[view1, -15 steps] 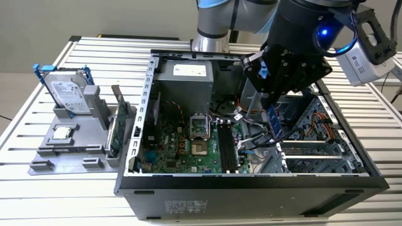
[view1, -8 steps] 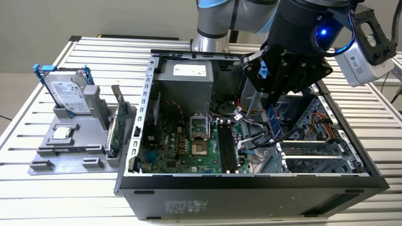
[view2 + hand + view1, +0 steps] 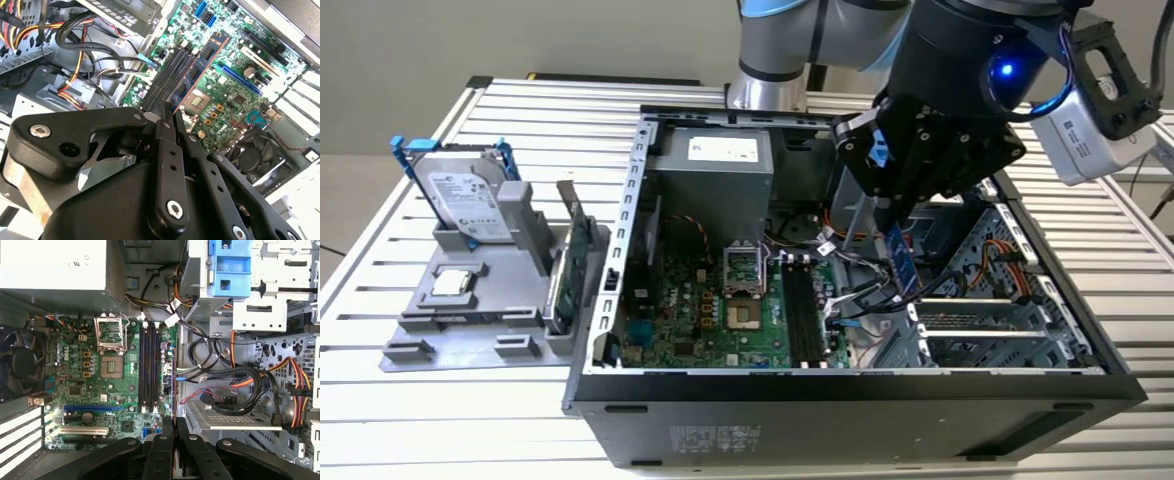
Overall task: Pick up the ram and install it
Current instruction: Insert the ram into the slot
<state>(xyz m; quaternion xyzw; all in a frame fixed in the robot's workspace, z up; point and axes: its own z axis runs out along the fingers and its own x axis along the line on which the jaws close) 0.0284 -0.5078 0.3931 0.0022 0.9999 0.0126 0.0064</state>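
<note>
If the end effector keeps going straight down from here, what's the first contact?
Likely the motherboard beside the memory slots. The end effector is shut on the ram, held on edge, so the ram's lower edge would land first. It looks slightly off the slots, but depth is unclear.

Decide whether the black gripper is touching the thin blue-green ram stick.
Touching: in the second wrist view the gripper clamps the blue-green ram stick by its near end.

One open computer case stands on the one slatted worktop, holding one motherboard with four dark memory slots, one empty processor socket and one fan, while beside the case one grey holder carries one hard drive and one expansion card.
</note>
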